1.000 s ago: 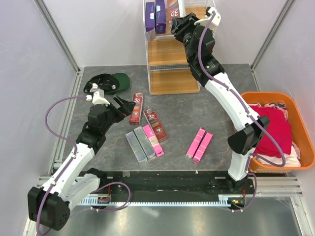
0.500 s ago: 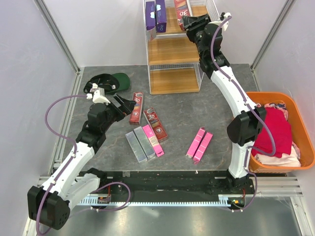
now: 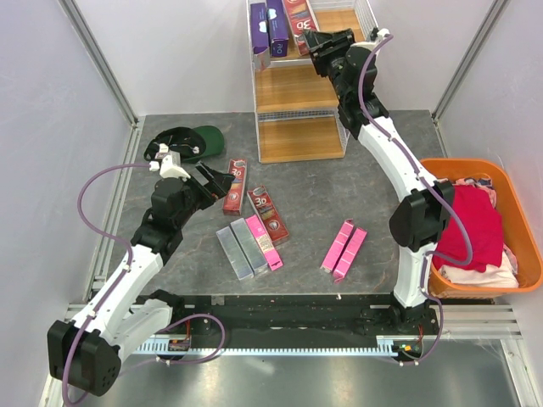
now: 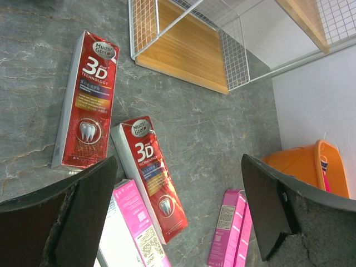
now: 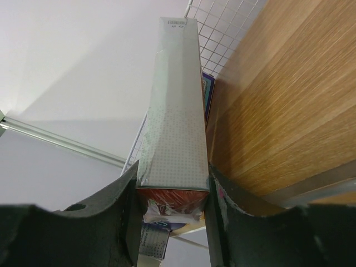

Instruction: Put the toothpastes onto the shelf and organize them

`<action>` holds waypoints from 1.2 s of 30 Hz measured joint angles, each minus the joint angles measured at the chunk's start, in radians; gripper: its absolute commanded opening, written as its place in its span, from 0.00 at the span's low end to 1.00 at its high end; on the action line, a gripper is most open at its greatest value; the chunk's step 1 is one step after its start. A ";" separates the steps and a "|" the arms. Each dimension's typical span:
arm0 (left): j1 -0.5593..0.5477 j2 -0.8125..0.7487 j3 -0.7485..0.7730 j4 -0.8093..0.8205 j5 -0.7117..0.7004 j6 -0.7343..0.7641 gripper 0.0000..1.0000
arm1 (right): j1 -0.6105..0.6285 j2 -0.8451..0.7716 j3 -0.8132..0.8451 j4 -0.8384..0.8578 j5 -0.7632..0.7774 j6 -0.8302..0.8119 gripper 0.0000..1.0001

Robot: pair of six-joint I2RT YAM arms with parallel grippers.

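My right gripper (image 3: 320,39) is shut on a dark red toothpaste carton (image 3: 299,15) up at the top board of the white wire shelf (image 3: 299,88). The carton (image 5: 173,111) points away between the jaws of the right gripper (image 5: 172,183), close beside the purple cartons (image 3: 268,24). My left gripper (image 3: 217,181) hangs open over the table. Below it lie two red "3D" cartons (image 4: 86,100) (image 4: 150,169). Two silver-grey cartons (image 3: 240,249) and a pink one (image 3: 265,242) lie side by side. A pair of pink cartons (image 3: 344,248) lies further right.
A green cap (image 3: 196,140) lies at the far left of the table. An orange basket (image 3: 518,223) full of clothes stands at the right edge. Wire mesh walls close the shelf's sides. The shelf's lowest board (image 4: 183,50) sits just above the table.
The right arm has swung its wrist over the top board, bringing the red carton leftward against the purple cartons. The left arm has not moved.
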 measured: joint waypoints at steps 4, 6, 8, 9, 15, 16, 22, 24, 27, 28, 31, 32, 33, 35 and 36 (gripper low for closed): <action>0.000 0.003 0.000 0.000 0.000 0.000 1.00 | 0.005 -0.013 -0.026 0.013 0.005 0.000 0.43; 0.000 0.003 0.000 0.000 0.000 0.000 1.00 | 0.011 -0.027 -0.053 0.024 0.006 0.002 0.57; 0.000 0.003 0.000 0.000 0.000 0.000 1.00 | 0.016 -0.038 -0.073 0.042 0.006 0.005 0.64; 0.000 0.003 0.000 0.000 0.000 0.000 1.00 | 0.019 -0.043 -0.079 0.050 0.004 0.005 0.67; 0.000 0.003 0.000 0.000 -0.001 0.000 1.00 | 0.029 -0.058 -0.091 0.064 -0.022 -0.001 0.81; 0.000 0.003 0.000 0.000 0.000 0.000 1.00 | 0.030 -0.060 -0.091 0.064 -0.026 -0.001 0.81; 0.000 0.003 0.000 -0.004 0.000 0.000 1.00 | 0.030 -0.087 -0.111 0.044 -0.040 -0.024 0.91; 0.000 0.003 0.000 -0.004 0.000 0.000 1.00 | 0.030 -0.106 -0.118 0.016 -0.039 -0.050 0.93; 0.000 0.003 0.002 -0.004 0.000 0.000 1.00 | 0.032 -0.135 -0.142 -0.040 -0.038 -0.090 0.96; 0.000 0.004 0.003 -0.004 0.000 0.000 1.00 | 0.032 -0.138 -0.148 -0.058 -0.038 -0.101 0.97; 0.000 0.013 0.007 -0.004 0.001 0.000 1.00 | 0.031 -0.139 -0.163 -0.092 -0.039 -0.126 0.98; 0.000 0.016 0.008 -0.004 0.001 0.000 1.00 | 0.031 -0.140 -0.171 -0.097 -0.041 -0.129 0.98; 0.000 0.019 0.008 -0.005 0.001 0.000 1.00 | 0.031 -0.143 -0.179 -0.091 -0.042 -0.130 0.98; 0.000 0.021 0.008 -0.006 0.001 0.000 1.00 | 0.031 -0.166 -0.207 -0.088 -0.041 -0.136 0.98; 0.000 0.021 0.008 -0.008 0.001 0.000 1.00 | 0.031 -0.179 -0.220 -0.087 -0.041 -0.139 0.98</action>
